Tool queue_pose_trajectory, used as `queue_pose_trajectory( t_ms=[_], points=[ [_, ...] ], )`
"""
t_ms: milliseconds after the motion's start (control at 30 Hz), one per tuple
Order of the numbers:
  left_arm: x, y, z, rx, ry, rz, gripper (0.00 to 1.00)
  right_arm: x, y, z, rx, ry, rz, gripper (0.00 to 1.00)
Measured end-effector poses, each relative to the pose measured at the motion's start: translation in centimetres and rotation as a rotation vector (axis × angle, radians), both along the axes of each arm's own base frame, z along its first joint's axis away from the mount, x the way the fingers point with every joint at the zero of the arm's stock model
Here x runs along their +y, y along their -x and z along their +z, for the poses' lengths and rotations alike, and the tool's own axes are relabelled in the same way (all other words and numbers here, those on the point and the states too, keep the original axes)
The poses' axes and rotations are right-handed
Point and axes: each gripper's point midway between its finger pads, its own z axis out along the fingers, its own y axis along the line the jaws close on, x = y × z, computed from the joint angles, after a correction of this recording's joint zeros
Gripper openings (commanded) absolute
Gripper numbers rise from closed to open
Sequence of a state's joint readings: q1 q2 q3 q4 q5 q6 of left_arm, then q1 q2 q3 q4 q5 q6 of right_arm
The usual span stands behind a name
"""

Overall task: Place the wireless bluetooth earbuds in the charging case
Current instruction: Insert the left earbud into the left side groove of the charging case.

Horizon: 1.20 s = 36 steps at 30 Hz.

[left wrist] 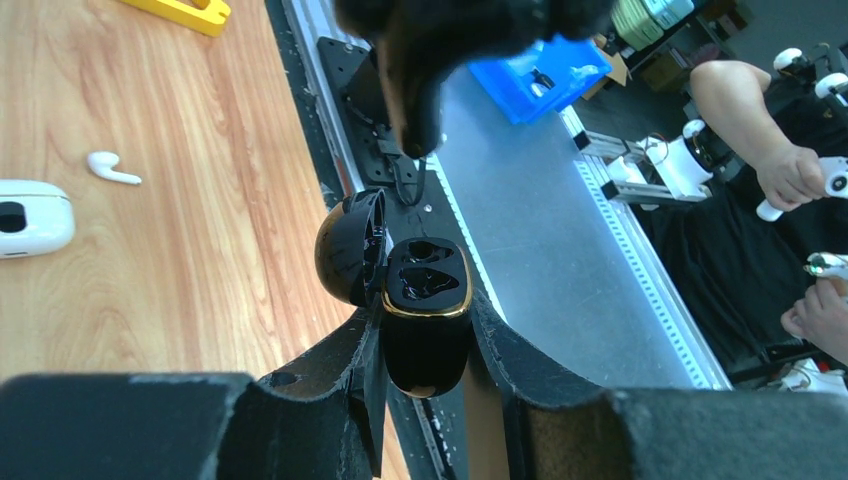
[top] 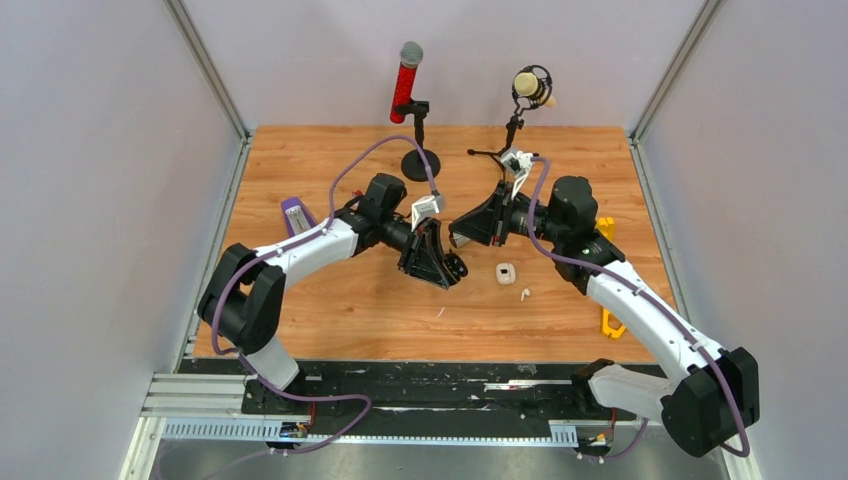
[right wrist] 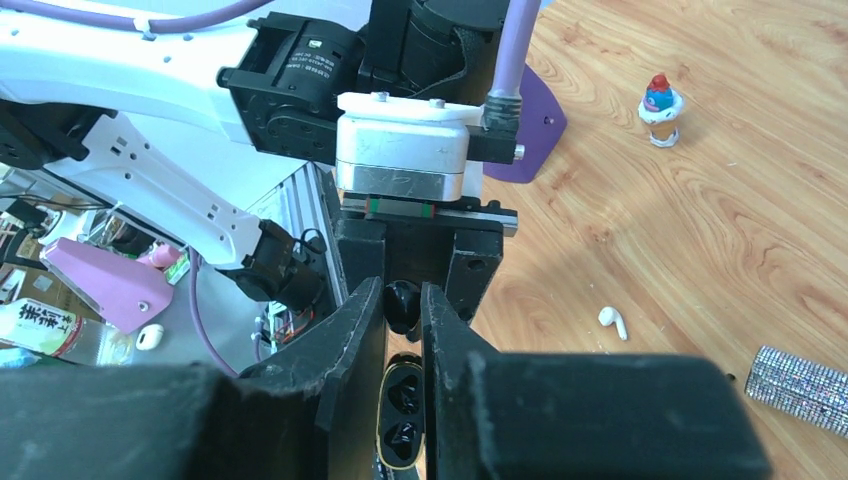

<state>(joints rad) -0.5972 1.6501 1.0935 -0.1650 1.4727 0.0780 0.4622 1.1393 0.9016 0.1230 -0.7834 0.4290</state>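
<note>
My left gripper (left wrist: 425, 310) is shut on a black charging case (left wrist: 428, 300) with a gold rim, held up with its lid open to the left. Its two sockets look glossy dark; I cannot tell whether anything sits in them. My right gripper (right wrist: 402, 290) hovers just above that case (right wrist: 400, 425), shut on a small black earbud (right wrist: 402, 303) at its fingertips. The two grippers meet over mid-table, left gripper (top: 452, 268) below right gripper (top: 455, 238). A white earbud (top: 524, 293) (left wrist: 112, 168) (right wrist: 612, 322) lies loose on the wood beside a white case (top: 506, 273) (left wrist: 30, 215).
A red microphone (top: 405, 70) and a beige one (top: 532, 88) stand on stands at the back. A yellow tool (top: 608, 322) lies at the right edge, a purple piece (top: 295, 215) at the left. A small figurine (right wrist: 658, 105) and a glittery bar (right wrist: 800, 378) rest on the wood.
</note>
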Motion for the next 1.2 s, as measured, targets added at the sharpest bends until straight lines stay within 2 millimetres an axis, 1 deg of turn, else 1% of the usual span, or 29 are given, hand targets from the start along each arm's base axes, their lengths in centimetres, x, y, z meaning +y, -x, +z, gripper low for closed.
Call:
queue_pose_trajectory(
  t_ms=[167, 333, 467, 600, 667, 767, 800, 833, 867, 967, 1000, 1100, 1200],
  points=[
    [-0.4, -0.6, 0.4, 0.000, -0.004, 0.018, 0.00, 0.0, -0.4, 0.3, -0.012, -0.016, -0.018, 0.00],
    [-0.4, -0.8, 0.6, 0.004, -0.004, 0.023, 0.00, -0.7, -1.3, -1.0, -0.005, -0.005, -0.055, 0.00],
    [-0.2, -0.8, 0.9, -0.008, -0.001, 0.032, 0.00, -1.9, -2.4, -2.0, 0.010, 0.009, -0.107, 0.00],
    [0.1, -0.5, 1.6, -0.045, 0.000, 0.053, 0.00, -3.4, -3.9, -1.7, 0.016, 0.004, -0.168, 0.00],
    [0.2, -0.5, 1.8, -0.065, 0.000, 0.067, 0.00, -3.7, -4.2, -0.7, 0.011, -0.015, -0.168, 0.00],
    [0.3, -0.3, 1.4, -0.061, -0.007, 0.074, 0.00, -2.8, -3.6, 2.3, -0.025, -0.061, -0.089, 0.00],
    [0.4, -0.3, 1.2, -0.053, -0.013, 0.077, 0.00, -2.3, -3.2, 3.6, -0.054, -0.074, -0.046, 0.00],
    [0.4, -0.2, 0.8, -0.044, -0.019, 0.078, 0.00, -1.8, -2.6, 5.5, -0.100, -0.088, 0.000, 0.00],
    [0.5, 0.0, 0.5, -0.030, -0.027, 0.079, 0.00, -1.4, -2.4, 5.7, -0.104, -0.090, 0.018, 0.00],
    [0.6, 0.1, 0.3, -0.018, -0.033, 0.080, 0.00, 0.0, -1.0, 8.8, -0.193, -0.105, 0.110, 0.00],
    [0.6, 0.1, 0.4, -0.018, -0.033, 0.081, 0.00, 0.3, -0.7, 9.5, -0.218, -0.109, 0.132, 0.00],
    [0.5, 0.0, 0.4, -0.018, -0.032, 0.081, 0.00, 1.3, -0.2, 10.6, -0.268, -0.111, 0.171, 0.00],
    [0.6, 0.1, 0.3, -0.015, -0.033, 0.081, 0.00, 2.4, -0.7, 10.4, -0.282, -0.103, 0.194, 0.00]
  ],
)
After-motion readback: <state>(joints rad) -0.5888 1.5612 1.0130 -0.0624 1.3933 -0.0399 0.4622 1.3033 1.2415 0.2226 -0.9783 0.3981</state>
